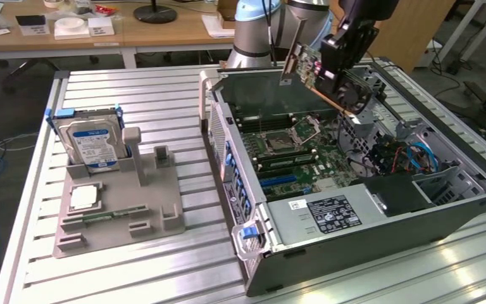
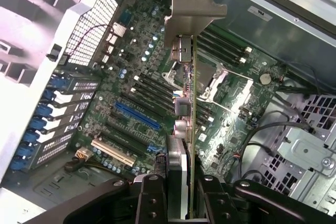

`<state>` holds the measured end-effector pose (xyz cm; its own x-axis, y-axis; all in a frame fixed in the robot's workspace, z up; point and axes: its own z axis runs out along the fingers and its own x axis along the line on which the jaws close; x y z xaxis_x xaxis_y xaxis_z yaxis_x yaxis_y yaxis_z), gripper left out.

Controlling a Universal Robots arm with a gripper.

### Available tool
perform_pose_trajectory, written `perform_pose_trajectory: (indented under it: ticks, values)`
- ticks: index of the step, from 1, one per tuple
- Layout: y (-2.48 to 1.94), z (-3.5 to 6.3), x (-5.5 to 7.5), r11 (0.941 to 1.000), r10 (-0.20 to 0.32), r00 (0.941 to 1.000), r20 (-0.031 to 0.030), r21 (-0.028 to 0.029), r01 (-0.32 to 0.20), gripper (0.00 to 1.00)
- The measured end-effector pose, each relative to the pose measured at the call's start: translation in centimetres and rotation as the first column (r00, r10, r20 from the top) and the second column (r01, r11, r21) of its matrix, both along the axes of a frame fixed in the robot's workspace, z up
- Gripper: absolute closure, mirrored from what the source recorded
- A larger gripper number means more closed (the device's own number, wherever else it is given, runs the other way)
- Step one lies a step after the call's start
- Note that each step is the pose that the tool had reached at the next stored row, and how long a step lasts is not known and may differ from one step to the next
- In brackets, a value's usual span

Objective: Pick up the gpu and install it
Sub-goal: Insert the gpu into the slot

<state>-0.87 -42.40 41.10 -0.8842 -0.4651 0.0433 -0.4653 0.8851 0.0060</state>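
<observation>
Thin green gpu card with dark cooler face and silver end bracket (image 1: pixel 311 66) hangs tilted above the open grey metal computer case (image 1: pixel 353 253), over its green motherboard (image 1: pixel 285 139), with one end in the black gripper (image 1: pixel 340 50). Jaws narrow, fingers (image 2: pixel 151 203) clamped on the card's two faces. Case lies on a slatted aluminium table (image 1: pixel 142 266); beside the case, a grey parts tray (image 1: pixel 116 209) carries a silver blue-labelled hard drive (image 1: pixel 91 142); wooden desks (image 1: pixel 167 35) beyond.
</observation>
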Motion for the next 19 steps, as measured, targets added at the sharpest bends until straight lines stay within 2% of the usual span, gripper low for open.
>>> perform_pose_trajectory:
  ticks: [8,10,14,19]
  values:
    - [0.0,-0.02,0.12,0.9983,0.058,0.9983,-0.0001,0.0001,-0.058,0.72]
    - [0.0,-0.02,0.17,0.9971,0.077,0.9971,0.0003,0.0049,-0.077,0.72]
    - [0.0,-0.03,0.32,0.9938,0.109,0.994,0.0018,0.0214,-0.109,0.72]
    - [0.0,-0.05,0.47,0.9919,0.125,0.9921,0.001,0.0213,-0.125,0.72]
